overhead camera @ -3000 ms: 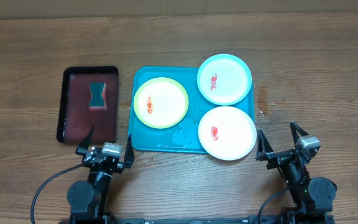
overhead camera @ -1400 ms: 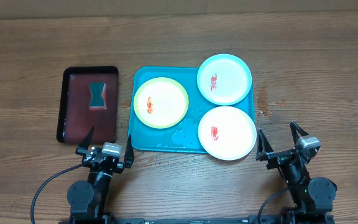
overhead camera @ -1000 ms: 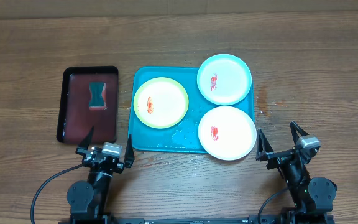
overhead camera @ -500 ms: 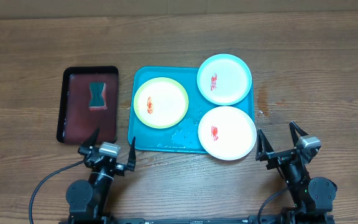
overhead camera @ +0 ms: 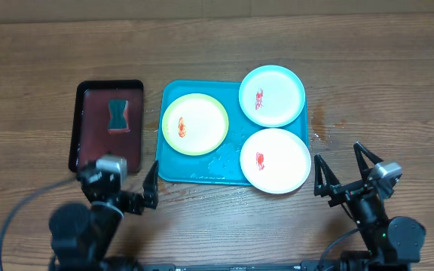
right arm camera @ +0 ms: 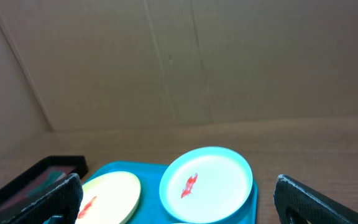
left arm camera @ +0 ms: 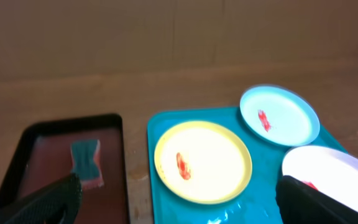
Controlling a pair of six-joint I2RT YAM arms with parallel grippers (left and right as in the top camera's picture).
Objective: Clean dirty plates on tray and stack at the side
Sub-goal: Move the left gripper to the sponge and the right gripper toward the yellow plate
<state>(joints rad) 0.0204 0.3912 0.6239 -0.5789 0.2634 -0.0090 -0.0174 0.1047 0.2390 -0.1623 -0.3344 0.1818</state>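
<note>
Three plates with red smears lie on the turquoise tray [overhead camera: 230,167]: a yellow-green-rimmed plate [overhead camera: 195,124] at the left, a pale cyan plate [overhead camera: 272,95] at the back right, and a white plate [overhead camera: 275,160] at the front right, overhanging the rim. My left gripper [overhead camera: 119,187] hangs open near the tray's front left corner, holding nothing. My right gripper [overhead camera: 340,175] stands open to the right of the white plate, also holding nothing. The left wrist view shows the yellow-green plate [left arm camera: 202,162] ahead between its fingertips [left arm camera: 48,200]. The right wrist view shows the cyan plate [right arm camera: 207,183].
A black tray with a dark-red inside [overhead camera: 89,150] lies left of the turquoise tray, with a teal sponge [overhead camera: 117,114] on it. Small wet spots [overhead camera: 319,134] mark the wooden table right of the tray. A brown wall [right arm camera: 179,62] rises behind the table.
My left arm has risen and swung left, toward the black tray's near end. My right arm has risen a little and shifted right. The plates and sponge have not moved.
</note>
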